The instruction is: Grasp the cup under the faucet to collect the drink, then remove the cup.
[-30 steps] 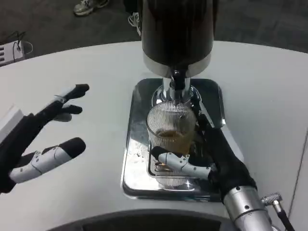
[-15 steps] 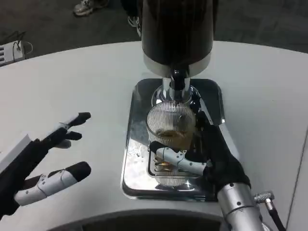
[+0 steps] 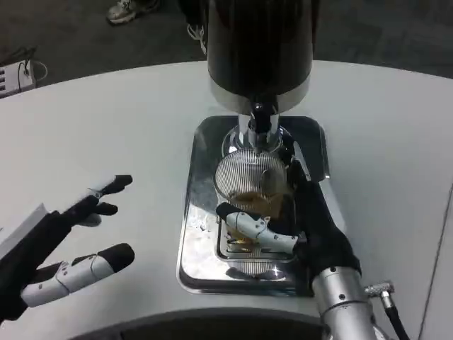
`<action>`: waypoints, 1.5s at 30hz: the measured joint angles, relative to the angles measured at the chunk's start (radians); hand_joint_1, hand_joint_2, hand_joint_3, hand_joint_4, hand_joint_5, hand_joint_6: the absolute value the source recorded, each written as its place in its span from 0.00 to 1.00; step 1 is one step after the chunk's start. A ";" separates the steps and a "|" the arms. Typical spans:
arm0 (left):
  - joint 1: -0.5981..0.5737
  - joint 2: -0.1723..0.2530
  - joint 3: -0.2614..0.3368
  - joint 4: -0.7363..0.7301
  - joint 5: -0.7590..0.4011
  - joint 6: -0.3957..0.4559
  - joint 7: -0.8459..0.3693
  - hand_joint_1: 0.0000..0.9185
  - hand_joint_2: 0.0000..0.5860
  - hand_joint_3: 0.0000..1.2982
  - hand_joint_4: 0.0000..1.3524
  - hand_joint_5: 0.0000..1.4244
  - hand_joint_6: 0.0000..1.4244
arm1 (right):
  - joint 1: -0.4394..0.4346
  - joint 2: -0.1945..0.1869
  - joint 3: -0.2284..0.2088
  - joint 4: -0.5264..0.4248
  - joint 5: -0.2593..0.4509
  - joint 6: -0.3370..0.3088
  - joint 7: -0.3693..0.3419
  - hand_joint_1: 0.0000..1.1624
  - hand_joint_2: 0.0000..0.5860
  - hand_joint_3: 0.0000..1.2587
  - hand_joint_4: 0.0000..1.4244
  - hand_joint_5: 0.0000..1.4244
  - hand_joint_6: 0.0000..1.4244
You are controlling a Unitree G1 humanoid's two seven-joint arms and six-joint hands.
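We are in the filling step: our right hand [image 3: 311, 230] is open around the ribbed cup [image 3: 251, 185] under the faucet [image 3: 260, 124] on the metal tray [image 3: 195, 212] (amber drink inside). Our left hand [image 3: 60, 248] hovers with fingers spread, holding nothing. Next, we judge, a level withdrawal.

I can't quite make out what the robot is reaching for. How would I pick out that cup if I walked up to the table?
Find the tall dark drink dispenser on the white table, standing on a shiny metal tray. Directly beneath its faucet sits the cup, with the robot's open right hand around it. It is the only clear, ribbed glass there, with amber drink in the bottom.
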 measured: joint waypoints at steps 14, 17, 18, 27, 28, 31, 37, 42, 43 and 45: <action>0.008 0.013 -0.009 0.011 0.004 0.005 -0.001 0.00 0.15 0.09 0.07 0.15 0.17 | -0.027 0.032 0.024 0.072 -0.028 -0.034 -0.086 0.80 0.34 0.20 0.22 0.23 0.14; 0.008 0.013 -0.011 0.016 0.004 0.005 -0.003 0.00 0.15 0.09 0.07 0.15 0.17 | -0.027 0.044 0.030 0.074 -0.040 -0.034 -0.114 0.82 0.35 0.24 0.26 0.28 0.17; 0.008 0.013 -0.012 0.017 0.004 0.005 -0.004 0.00 0.15 0.09 0.07 0.15 0.17 | -0.027 0.053 0.033 0.077 -0.051 -0.034 -0.127 0.82 0.35 0.25 0.28 0.29 0.18; 0.004 0.013 -0.039 0.022 0.009 0.005 -0.012 0.00 0.15 0.09 0.06 0.13 0.17 | -0.023 0.060 0.058 0.104 -0.113 -0.034 -0.268 0.87 0.37 0.41 0.45 0.45 0.32; 0.006 0.014 -0.041 0.014 0.012 0.005 -0.013 0.00 0.15 0.09 0.06 0.13 0.16 | -0.023 0.061 0.062 0.108 -0.117 -0.034 -0.288 0.87 0.37 0.42 0.46 0.47 0.33; 0.026 0.019 -0.042 -0.050 0.042 0.004 -0.014 0.00 0.15 0.08 0.03 0.10 0.15 | -0.023 0.061 0.072 0.119 -0.118 -0.034 -0.331 0.86 0.37 0.46 0.50 0.50 0.36; 0.108 0.020 -0.009 -0.169 0.072 0.007 -0.013 0.00 0.15 0.06 0.00 0.07 0.13 | -0.023 0.061 0.083 0.145 -0.116 -0.047 -0.369 0.86 0.37 0.52 0.56 0.56 0.40; 0.183 0.020 0.042 -0.250 0.077 0.030 -0.012 0.00 0.15 0.06 0.00 0.07 0.13 | -0.024 0.061 0.083 0.159 -0.113 -0.059 -0.388 0.86 0.37 0.56 0.61 0.63 0.50; 0.194 0.020 0.047 -0.261 0.077 0.037 -0.012 0.00 0.15 0.06 0.00 0.07 0.13 | -0.024 0.061 0.083 0.161 -0.112 -0.062 -0.391 0.86 0.37 0.57 0.63 0.64 0.51; 0.216 0.020 0.058 -0.274 0.076 0.045 -0.014 0.00 0.14 0.06 0.00 0.07 0.12 | -0.024 0.061 0.084 0.165 -0.112 -0.064 -0.396 0.86 0.37 0.59 0.65 0.67 0.55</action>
